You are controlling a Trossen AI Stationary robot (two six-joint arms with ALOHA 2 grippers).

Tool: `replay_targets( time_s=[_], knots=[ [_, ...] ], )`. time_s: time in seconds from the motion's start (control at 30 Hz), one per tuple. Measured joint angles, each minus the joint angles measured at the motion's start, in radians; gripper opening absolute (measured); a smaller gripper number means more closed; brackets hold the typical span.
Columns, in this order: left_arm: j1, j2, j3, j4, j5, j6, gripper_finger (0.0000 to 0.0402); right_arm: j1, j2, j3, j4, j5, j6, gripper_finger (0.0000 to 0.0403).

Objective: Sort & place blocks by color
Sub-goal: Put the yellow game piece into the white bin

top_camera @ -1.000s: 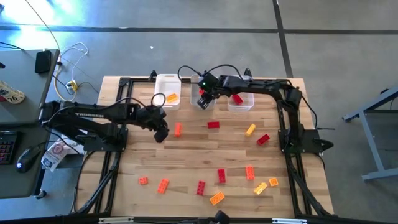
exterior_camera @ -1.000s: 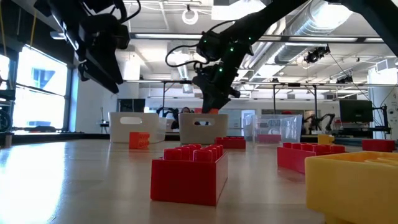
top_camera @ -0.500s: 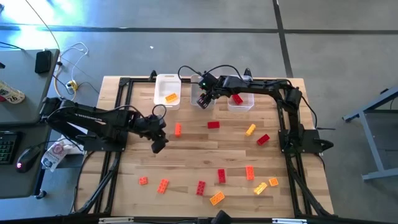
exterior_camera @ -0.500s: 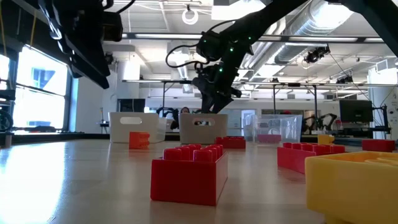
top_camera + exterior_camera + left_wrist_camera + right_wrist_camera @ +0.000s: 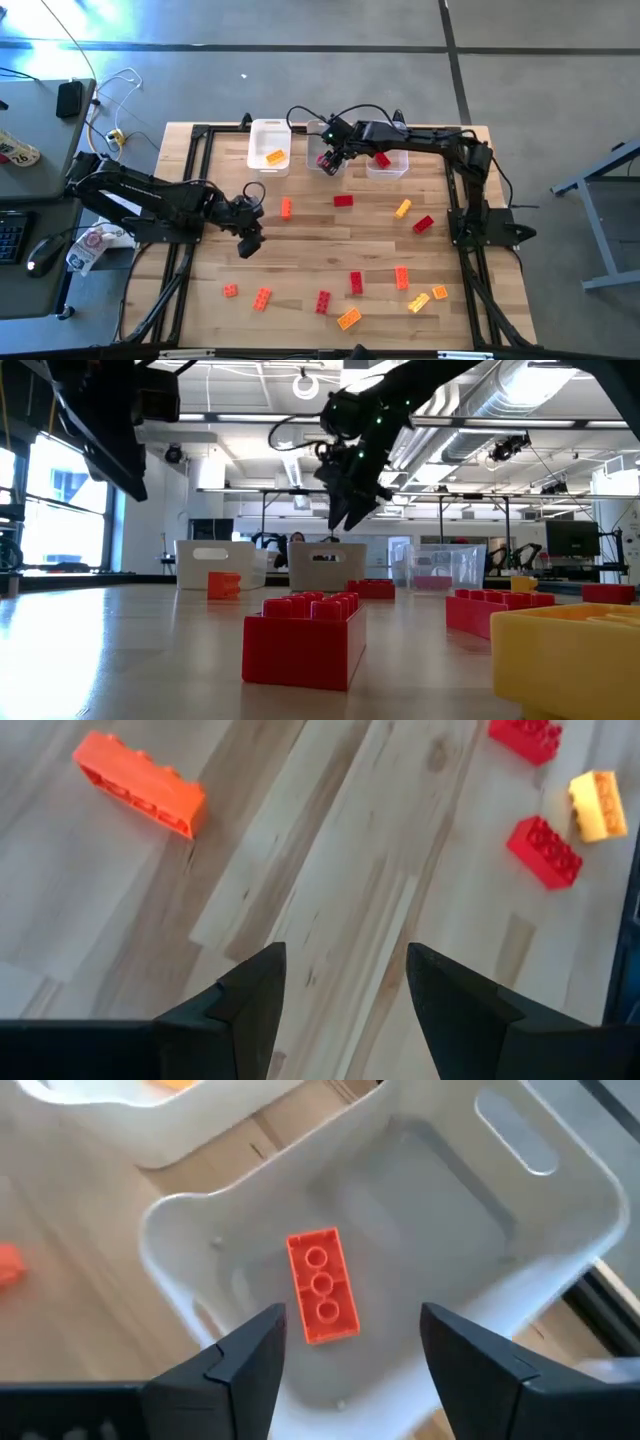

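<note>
Right gripper (image 5: 345, 1345) hung open and empty over the middle bin (image 5: 560, 1230); an orange-red block (image 5: 322, 1286) lay inside. Left gripper (image 5: 340, 985), open, empty, above worktop (image 5: 310, 250). About a dozen blocks (image 5: 355, 283) remained unsorted.

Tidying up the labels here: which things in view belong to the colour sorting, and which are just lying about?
Job: loose blocks on the table; three bins; orange-red block in the middle bin; right gripper; left gripper.
Lying about: white cable; computer mouse.
</note>
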Motion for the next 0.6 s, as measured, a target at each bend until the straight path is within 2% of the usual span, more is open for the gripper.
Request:
replay_targets(
  time_s=[0.27,0.6],
  knots=[
    [-0.055,0.0,0.0,-0.075,-0.001,-0.001,0.0195,0.068,-0.1,0.0,-0.087,0.004,0.003,0.0218],
    [-0.165,0.0,0.0,-0.118,-0.001,-0.094,0.0195,0.191,-0.199,0.0,-0.237,0.033,0.07,0.0218]
  ],
)
